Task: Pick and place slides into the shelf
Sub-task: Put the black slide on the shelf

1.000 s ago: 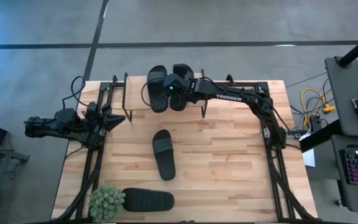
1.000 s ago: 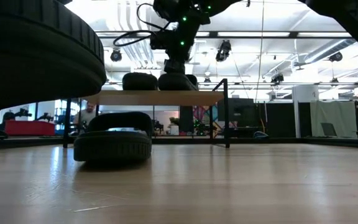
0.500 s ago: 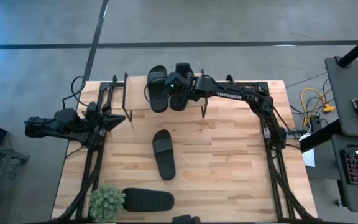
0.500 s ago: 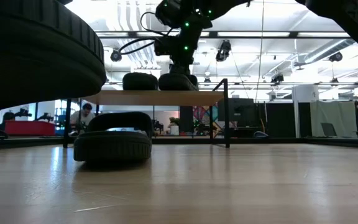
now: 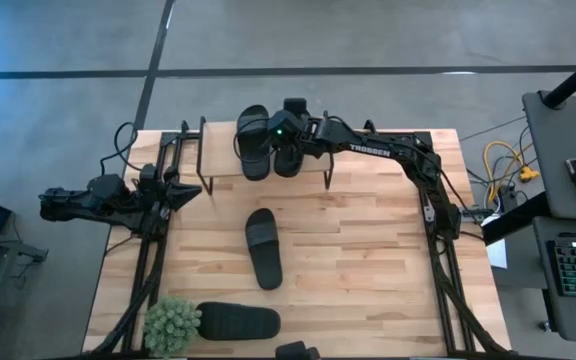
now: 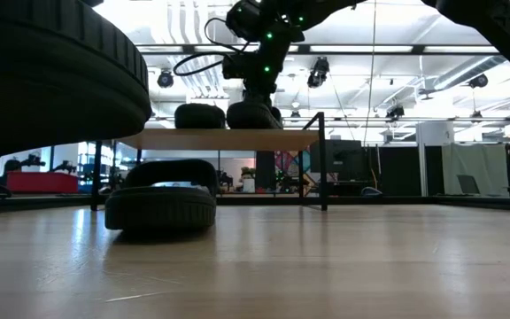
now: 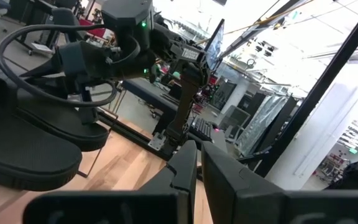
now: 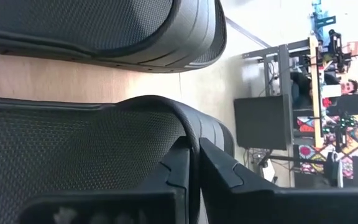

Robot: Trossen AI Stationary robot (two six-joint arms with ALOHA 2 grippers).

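Note:
Two black slides lie side by side on the shelf (image 5: pixel 218 165) at the table's far edge: the left one (image 5: pixel 252 141) and the right one (image 5: pixel 293 150). My right gripper (image 5: pixel 286 127) stands over the right one and is shut on it. In the low view both slides (image 6: pixel 199 115) (image 6: pixel 253 116) rest sole-down on the shelf board (image 6: pixel 220 139). A third slide (image 5: pixel 263 248) lies flat mid-table, and a fourth (image 5: pixel 238 322) lies near the front edge. My left gripper (image 5: pixel 180 194) waits shut at the table's left edge. My right gripper pinches the edge of the right slide's strap (image 8: pixel 190 134) between its two fingers (image 8: pixel 178 167), one finger inside under the strap and one outside. It comes from above. The slide's sole (image 8: pixel 55 155) lies on the shelf board beside the other slide (image 8: pixel 104 31).
A small green potted plant (image 5: pixel 172 323) stands at the near left corner, touching the fourth slide's end. The shelf's black legs (image 6: pixel 323 159) stand at the far edge. Bare wood lies across the table's right half (image 5: pixel 378 260). The fourth slide fills the low view's upper left (image 6: pixel 42 71).
My right gripper has crept a little toward the table's far edge above the shelf, and has just shut on the right slide. The other slides have stayed where they were.

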